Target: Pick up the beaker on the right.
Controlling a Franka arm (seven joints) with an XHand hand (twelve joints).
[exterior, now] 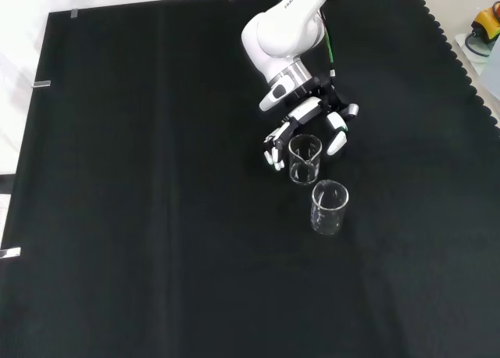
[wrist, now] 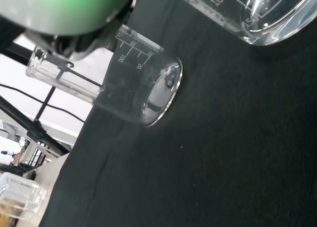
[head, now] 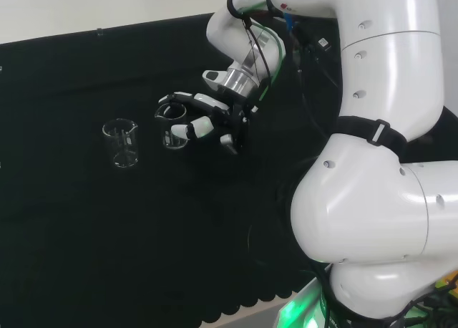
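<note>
Standing between the hand's fingers and thumb, the near beaker (exterior: 305, 159) sits upright on the black cloth (exterior: 156, 217), just below the palm in the front view. The hand (exterior: 312, 123) has its fingers spread and bent around the glass on both sides; whether they touch the wall, cannot tell. In the head view the same beaker (head: 174, 127) sits at the hand's (head: 207, 120) fingertips, rim showing between them. A second beaker (exterior: 329, 207) stands just beyond the first one, away from the hand, apart from it with a narrow gap; in the head view it (head: 122, 143) is to the hand's left. Both look empty, clear glass with printed scale marks, as the wrist view shows on the farther beaker (wrist: 133, 88). Bare cloth lies open on all sides of the pair, the cloth's edges well away from the hand.
</note>
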